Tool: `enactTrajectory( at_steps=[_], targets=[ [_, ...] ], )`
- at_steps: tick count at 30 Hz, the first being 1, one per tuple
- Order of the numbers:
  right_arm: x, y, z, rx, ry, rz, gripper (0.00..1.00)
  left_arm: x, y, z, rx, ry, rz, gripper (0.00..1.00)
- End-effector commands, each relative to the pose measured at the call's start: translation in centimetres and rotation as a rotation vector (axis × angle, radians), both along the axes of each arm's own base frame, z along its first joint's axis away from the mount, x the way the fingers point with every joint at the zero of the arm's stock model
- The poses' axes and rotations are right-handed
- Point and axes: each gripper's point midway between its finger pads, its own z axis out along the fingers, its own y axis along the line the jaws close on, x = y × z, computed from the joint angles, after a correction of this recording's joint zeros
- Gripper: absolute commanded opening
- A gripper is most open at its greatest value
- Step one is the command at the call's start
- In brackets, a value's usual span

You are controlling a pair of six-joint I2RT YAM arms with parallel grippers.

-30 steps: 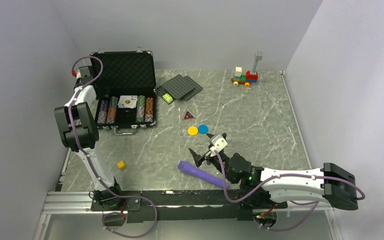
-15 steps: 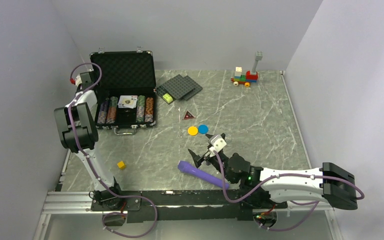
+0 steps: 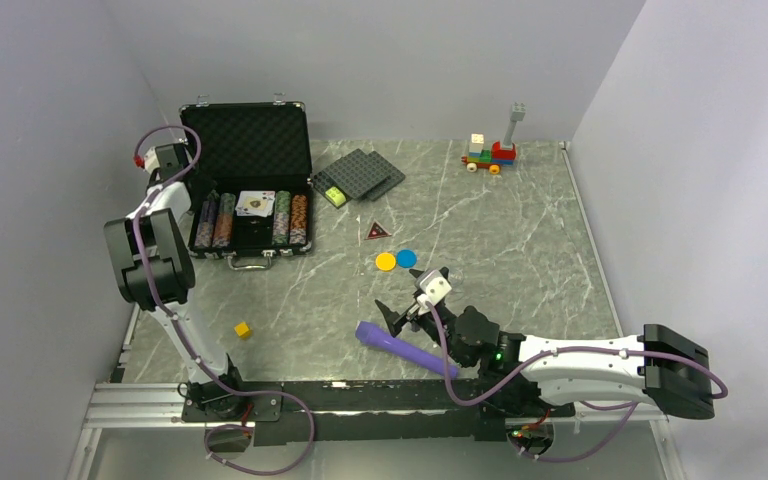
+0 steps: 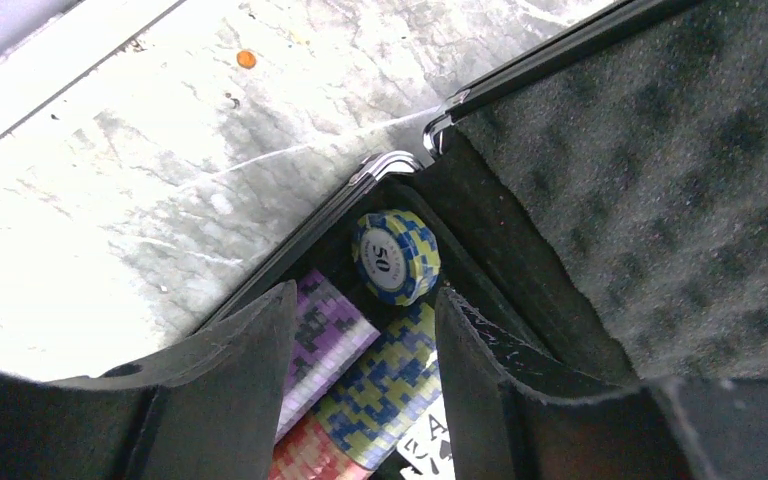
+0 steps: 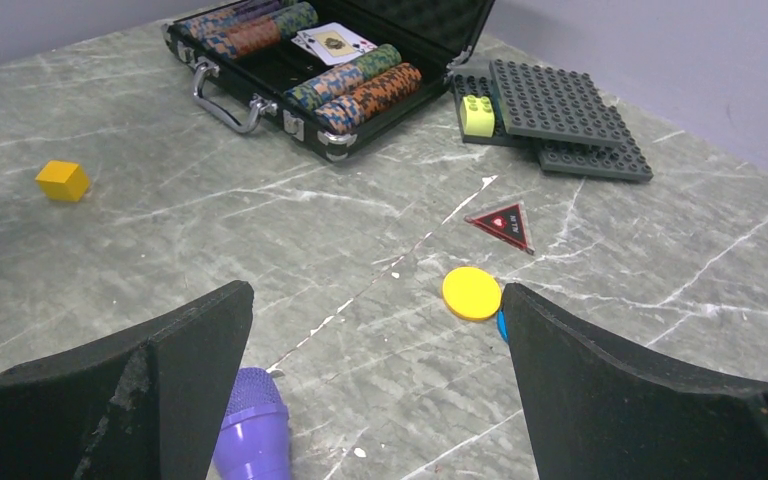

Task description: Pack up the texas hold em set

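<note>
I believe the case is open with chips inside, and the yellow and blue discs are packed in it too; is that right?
Not quite: the case is open with chip stacks inside, but the yellow disc and blue disc lie on the table outside it, as the top external view shows.

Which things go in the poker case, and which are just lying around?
Belong to the job: case, chips, cards, yellow disc, blue disc, red triangle.

Just lying about: grey plates, green brick, purple cylinder, yellow cube, toy train.
</note>
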Motion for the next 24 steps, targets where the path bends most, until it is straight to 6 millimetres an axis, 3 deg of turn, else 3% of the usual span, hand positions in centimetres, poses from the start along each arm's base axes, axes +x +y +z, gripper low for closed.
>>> enactTrajectory(
  at_steps=[1, 9, 14, 18, 24],
  targets=[
    [0.1, 0.4, 1.8, 0.077, -0.009, 0.007, 0.99, 0.4, 1.0, 4.3, 0.118, -0.073, -0.057, 0.58],
    [0.2, 0.5, 1.7, 0.070, -0.009, 0.004, 0.99, 2.5, 0.9, 4.0, 0.272, 0.022, -0.344, 0.56],
    [0.2, 0.9, 1.4, 0.061, -0.005, 0.008, 0.99, 3.7, -0.1, 3.4, 0.311, 0.051, -0.534, 0.48],
    [0.3, 1.0, 1.4, 0.060, -0.004, 0.009, 0.99, 3.6, -0.3, 2.0, 0.334, 0.095, -0.603, 0.42],
    [0.3, 1.1, 1.4, 0.058, -0.002, 0.013, 0.99, 4.3, -0.9, 1.9, 0.375, 0.110, -0.703, 0.42]
  ],
)
